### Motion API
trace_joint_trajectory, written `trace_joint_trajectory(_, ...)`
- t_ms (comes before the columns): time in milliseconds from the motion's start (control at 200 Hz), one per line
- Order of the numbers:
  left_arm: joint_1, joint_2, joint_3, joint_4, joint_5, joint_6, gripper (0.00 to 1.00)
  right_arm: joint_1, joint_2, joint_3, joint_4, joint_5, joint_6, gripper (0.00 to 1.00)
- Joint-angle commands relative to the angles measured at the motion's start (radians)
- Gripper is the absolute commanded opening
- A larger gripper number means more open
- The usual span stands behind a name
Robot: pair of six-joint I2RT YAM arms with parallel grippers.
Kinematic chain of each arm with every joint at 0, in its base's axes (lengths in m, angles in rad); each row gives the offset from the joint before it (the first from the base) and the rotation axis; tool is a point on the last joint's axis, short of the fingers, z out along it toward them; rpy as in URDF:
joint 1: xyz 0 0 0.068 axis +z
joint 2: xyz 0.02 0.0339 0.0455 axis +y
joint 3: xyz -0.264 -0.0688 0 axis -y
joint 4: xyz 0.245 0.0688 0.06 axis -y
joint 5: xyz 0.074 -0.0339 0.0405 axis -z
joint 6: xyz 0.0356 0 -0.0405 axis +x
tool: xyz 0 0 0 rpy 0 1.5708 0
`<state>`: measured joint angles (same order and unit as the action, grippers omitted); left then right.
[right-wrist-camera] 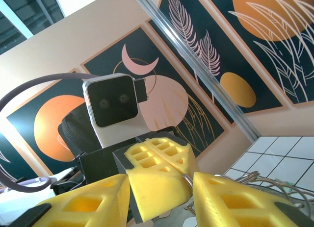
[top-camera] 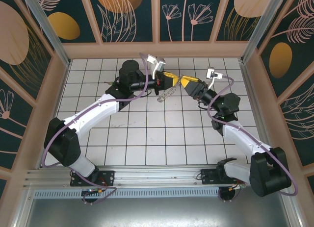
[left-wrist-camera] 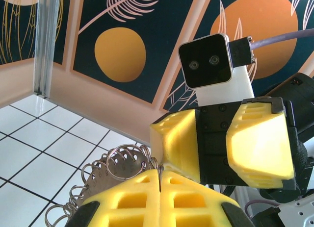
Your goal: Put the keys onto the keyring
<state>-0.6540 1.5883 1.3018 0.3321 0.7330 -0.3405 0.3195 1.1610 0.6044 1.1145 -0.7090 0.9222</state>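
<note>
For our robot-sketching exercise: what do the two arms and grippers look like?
The left arm and right arm have white links and black joints, with lilac cables alongside. The left gripper and right gripper have pocketed yellow fingers; a white, black-faced camera box tops each.

- White shells and black joints on the left arm (top-camera: 93,114) and right arm (top-camera: 243,141)
- Lilac cables (left-wrist-camera: 282,38) along each
- Yellow, hollow-celled fingers (left-wrist-camera: 132,202)
- White wrist cameras (left-wrist-camera: 208,65), black-faced
</note>
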Motion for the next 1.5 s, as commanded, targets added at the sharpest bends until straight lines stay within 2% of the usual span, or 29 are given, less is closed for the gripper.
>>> trace_joint_trajectory(0,-0.003,-0.027,0.036,0.028,0.017,0.015,0.0,0.015,0.011,-0.016,0.068,-0.019,0.009,0.38)
trace_joint_trajectory(781,-0.003,-0.034,0.021,0.085,0.054,-0.031,0.0,0.021,-0.009,-0.055,0.039,0.022,-0.027,0.36)
trace_joint_trajectory(1176,-0.003,-0.028,0.013,0.107,0.072,-0.049,0.0,0.02,0.018,0.002,0.039,0.016,-0.029,0.36)
trace_joint_trajectory(1396,-0.002,-0.018,0.004,0.123,0.081,-0.063,0.0,0.021,0.028,0.046,0.046,0.006,-0.028,0.33)
trace_joint_trajectory(1496,-0.002,-0.013,0.001,0.136,0.084,-0.072,0.0,0.023,0.034,0.057,0.048,0.002,-0.028,0.28)
